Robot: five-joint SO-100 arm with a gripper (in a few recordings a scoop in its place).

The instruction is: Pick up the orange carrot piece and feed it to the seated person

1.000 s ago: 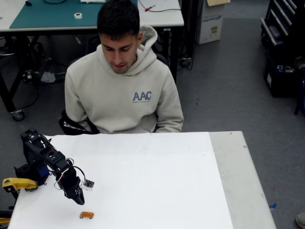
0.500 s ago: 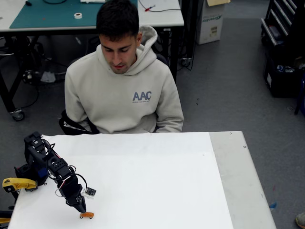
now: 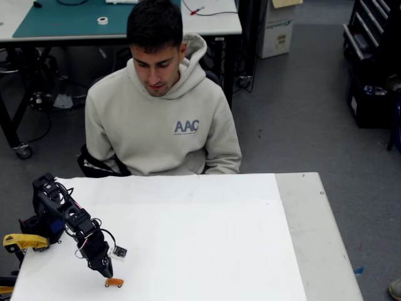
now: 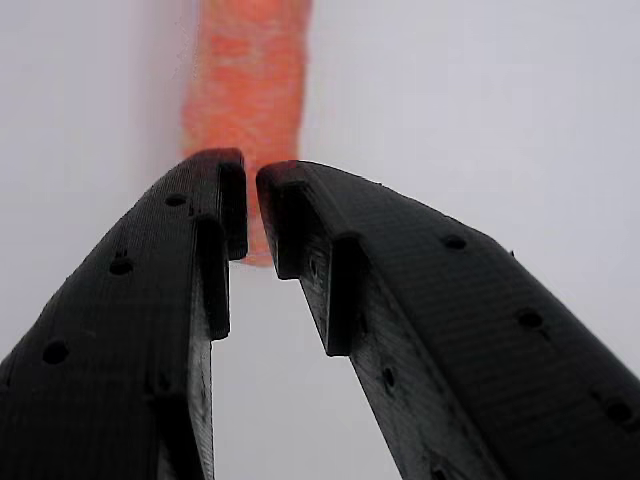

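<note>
In the wrist view the gripper (image 4: 250,205) points down at the white table (image 4: 480,110), its two black fingers (image 4: 150,290) drawn nearly together with a narrow slit between the tips. The near end of the orange carrot piece (image 4: 250,80) sits right at that slit, and the rest of it runs away beyond the tips. The tips are not actually pinching that end, only sitting over it.

In the fixed view the gripper (image 3: 106,274) is low at the near left corner of the table (image 3: 207,238), its tip at the left end of the orange carrot piece (image 3: 114,283), which lies flat on the surface. The seated person (image 3: 163,119) sits at the far edge, well apart from the carrot, looking down.

As a judgement, the task is early: the approach is done, while a secure grip, the lift and the carry across to the person all remain.
</note>
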